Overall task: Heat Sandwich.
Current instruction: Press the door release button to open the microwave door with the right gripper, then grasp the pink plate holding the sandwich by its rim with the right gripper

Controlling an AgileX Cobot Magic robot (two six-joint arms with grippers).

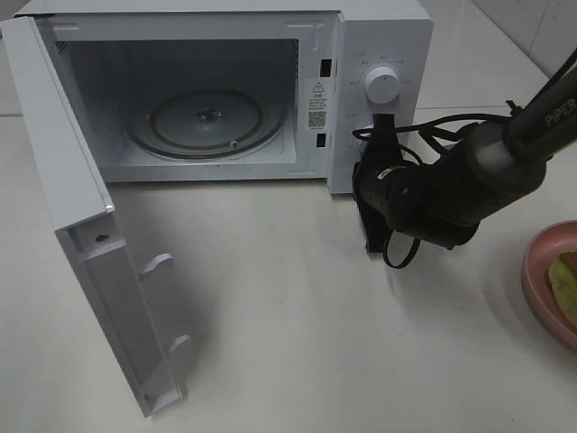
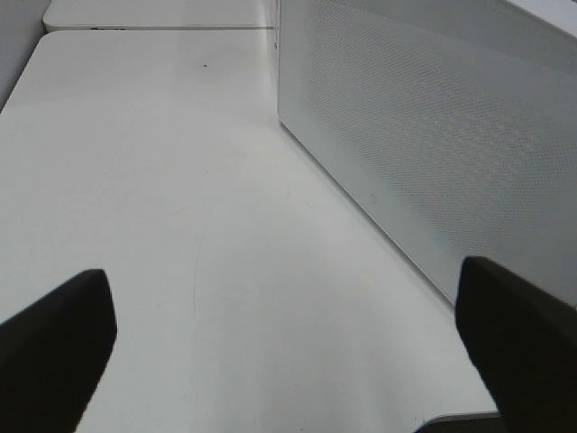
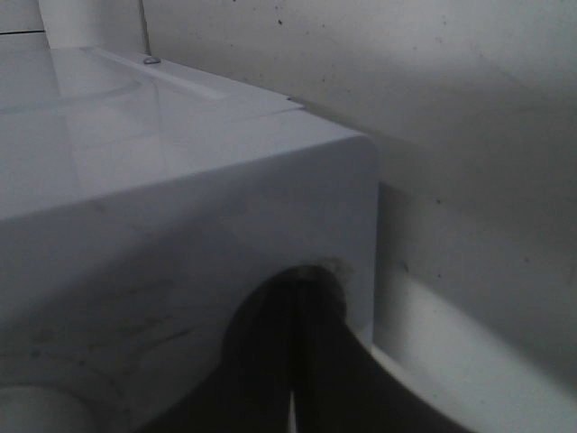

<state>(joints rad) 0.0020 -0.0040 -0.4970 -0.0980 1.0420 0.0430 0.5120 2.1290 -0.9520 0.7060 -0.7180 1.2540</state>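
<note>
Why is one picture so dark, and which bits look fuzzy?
Right wrist view: dim and greyish, the shut right gripper a blurry black shape against the microwave. Left wrist view: bright, but the open left gripper has soft, dark, unfocused fingers. Exterior high view: evenly lit and sharp, with a soft shadow on the table beside the open door.

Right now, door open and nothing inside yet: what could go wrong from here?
The shut right gripper sits close to the control panel just below the knob; a nudge could turn it with the turntable empty.
The door stands far out over the table; an arm could clip it.
The sandwich on its plate is mostly cropped at the right edge, so a grasp may be misjudged.
</note>
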